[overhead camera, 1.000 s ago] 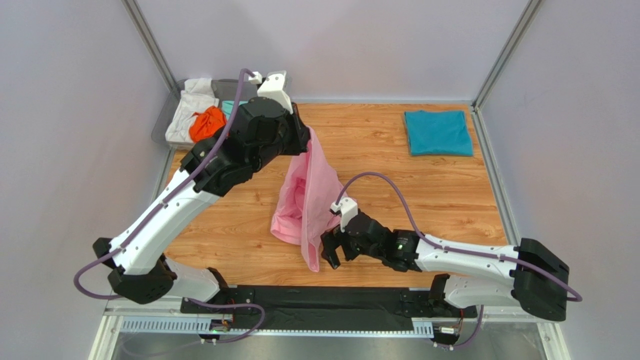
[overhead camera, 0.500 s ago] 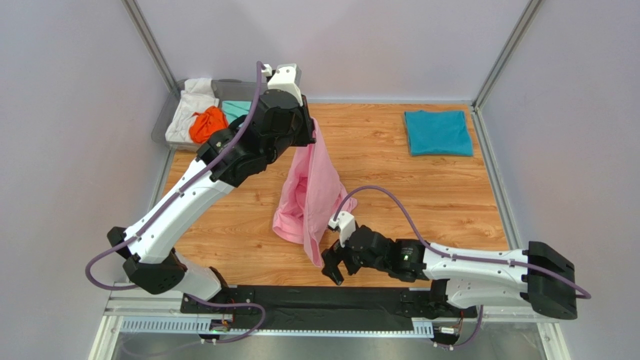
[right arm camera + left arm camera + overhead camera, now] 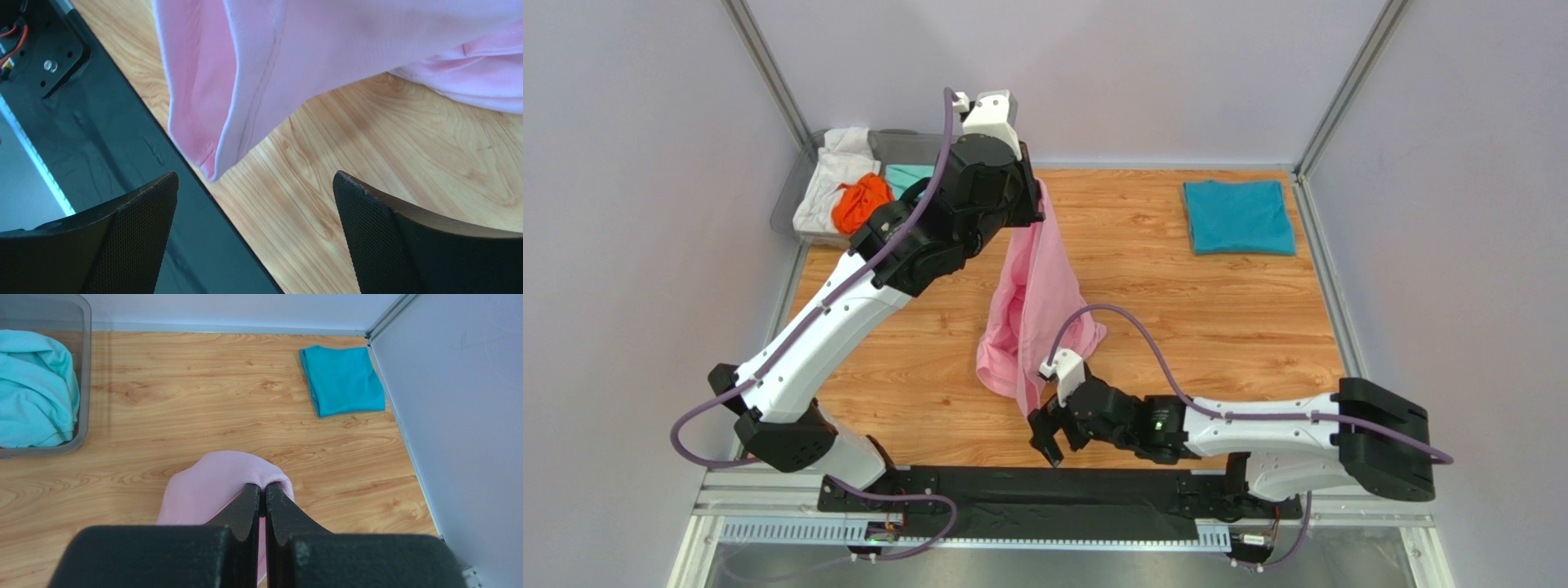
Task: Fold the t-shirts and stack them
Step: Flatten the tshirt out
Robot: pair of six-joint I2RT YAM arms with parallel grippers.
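My left gripper (image 3: 1039, 196) is shut on the top of the light pink t-shirt (image 3: 1032, 306) and holds it up, so it hangs with its lower part bunched on the table. In the left wrist view my gripper (image 3: 265, 487) pinches a fold of the pink cloth (image 3: 209, 484). My right gripper (image 3: 1048, 439) is open and empty, low at the table's near edge, just below the shirt's hanging corner. In the right wrist view that corner (image 3: 212, 165) hangs between my spread fingers (image 3: 141, 233). A folded teal-blue t-shirt (image 3: 1238, 216) lies at the back right and shows in the left wrist view (image 3: 342, 380).
A grey bin (image 3: 790, 202) at the back left holds white (image 3: 830, 172), orange (image 3: 860, 202) and mint-green (image 3: 906, 175) tees; the mint one (image 3: 34, 386) shows in the left wrist view. The black base rail (image 3: 104, 159) runs along the near edge. Walls enclose the table.
My left gripper has lifted the pink t-shirt slightly up and back. My right gripper has moved left and toward the near edge, under the shirt's hanging corner, staying open.
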